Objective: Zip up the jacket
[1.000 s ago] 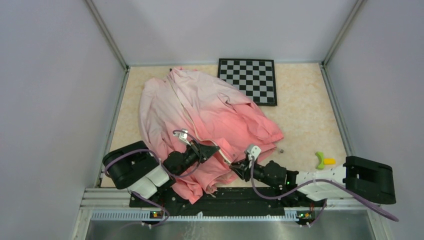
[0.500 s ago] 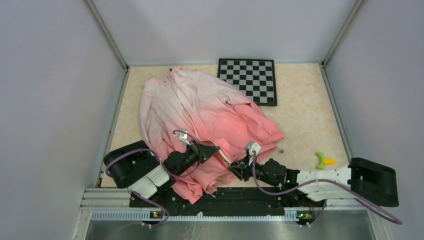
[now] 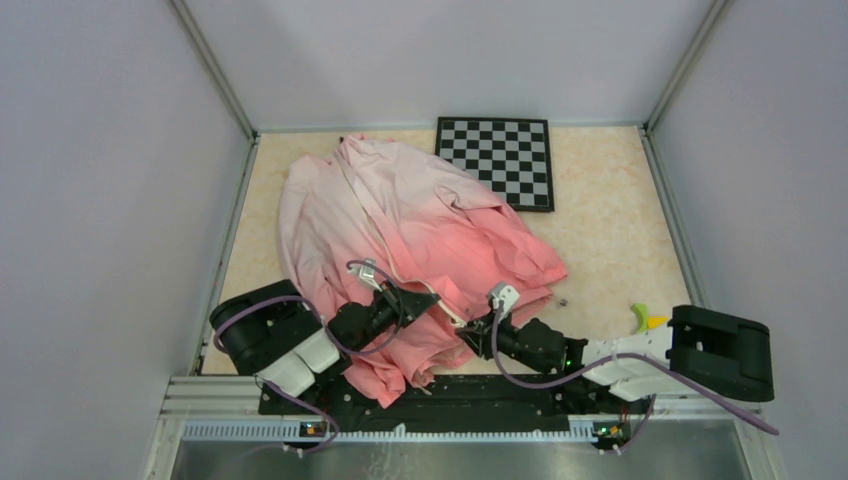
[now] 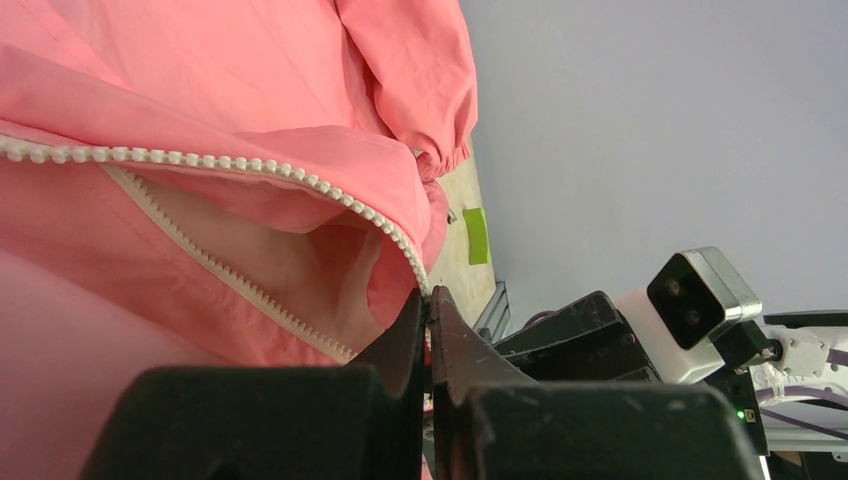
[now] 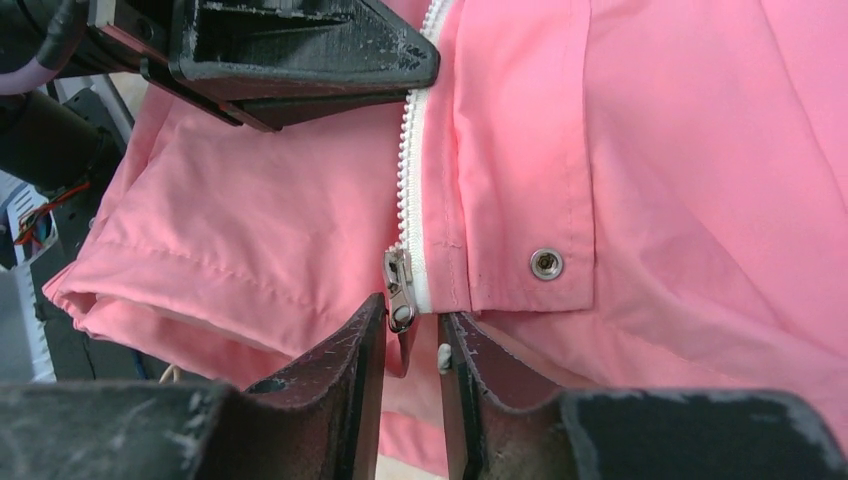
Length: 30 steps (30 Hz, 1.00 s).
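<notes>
The jacket [image 3: 420, 220] lies crumpled on the table, pale pink at the far collar and coral at the near hem. My left gripper [image 3: 425, 300] is shut on the hem end of its white zipper edge [image 4: 250, 165], with the fingertips [image 4: 428, 296] pinching the fabric there. My right gripper [image 3: 470, 337] is at the hem just to the right of it. In the right wrist view its jaws [image 5: 412, 318] stand narrowly apart around the metal zipper slider [image 5: 399, 290]. The slider's pull rests against the left finger, and the right finger is clear of it.
A checkerboard [image 3: 500, 160] lies at the back, partly under the jacket's sleeve. A yellow-green object [image 3: 643, 319] lies by the right arm, and a small dark piece [image 3: 562, 299] lies near the hem. A metal snap [image 5: 545, 263] sits right of the zipper. Walls enclose the table.
My right arm has barely moved, its jaws still at the zipper slider at the hem. The left gripper and the jacket have stayed put.
</notes>
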Available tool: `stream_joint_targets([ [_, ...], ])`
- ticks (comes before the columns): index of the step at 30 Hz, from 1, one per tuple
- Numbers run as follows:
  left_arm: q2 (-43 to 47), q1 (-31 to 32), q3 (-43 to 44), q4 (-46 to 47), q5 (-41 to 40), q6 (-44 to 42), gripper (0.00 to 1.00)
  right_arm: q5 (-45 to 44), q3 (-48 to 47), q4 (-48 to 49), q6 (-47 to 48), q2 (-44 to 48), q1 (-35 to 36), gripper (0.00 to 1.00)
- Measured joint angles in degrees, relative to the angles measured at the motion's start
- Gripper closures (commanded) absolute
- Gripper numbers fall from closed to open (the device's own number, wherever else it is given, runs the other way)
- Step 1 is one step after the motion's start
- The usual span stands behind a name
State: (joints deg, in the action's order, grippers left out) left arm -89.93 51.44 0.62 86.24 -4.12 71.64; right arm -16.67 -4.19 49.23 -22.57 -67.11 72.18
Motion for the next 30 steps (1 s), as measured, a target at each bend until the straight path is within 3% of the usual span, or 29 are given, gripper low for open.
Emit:
stream_joint_targets([
  [5, -0.74, -0.02, 0.0, 0.13, -0.02, 0.33, 1.0, -1.22, 0.0, 4.81, 0.02, -3.5, 0.02, 0.83],
  [9, -1.79, -0.02, 0.0, 0.31, -0.09, 0.68, 1.0, -3.02, 0.0, 9.53, -0.17, -7.98, 0.55, 1.0],
  [14, -2.97, -0.02, 0.0, 0.33, -0.48, 1.05, 1.0, -9.05, 0.04, 10.69, -7.19, -8.87, 1.86, 1.0],
  [23, -4.72, 1.22, 0.55, 2.99, 1.25, 2.62, 1.0, -17.73, 1.95, -0.2, -23.98, 5.42, 4.09, 1.0],
  [30, -4.7, 0.94, 0.55, 3.08, 0.22, 2.34, 1.0, -19.8, 3.78, -4.04, -25.03, 13.84, 4.17, 1.0],
])
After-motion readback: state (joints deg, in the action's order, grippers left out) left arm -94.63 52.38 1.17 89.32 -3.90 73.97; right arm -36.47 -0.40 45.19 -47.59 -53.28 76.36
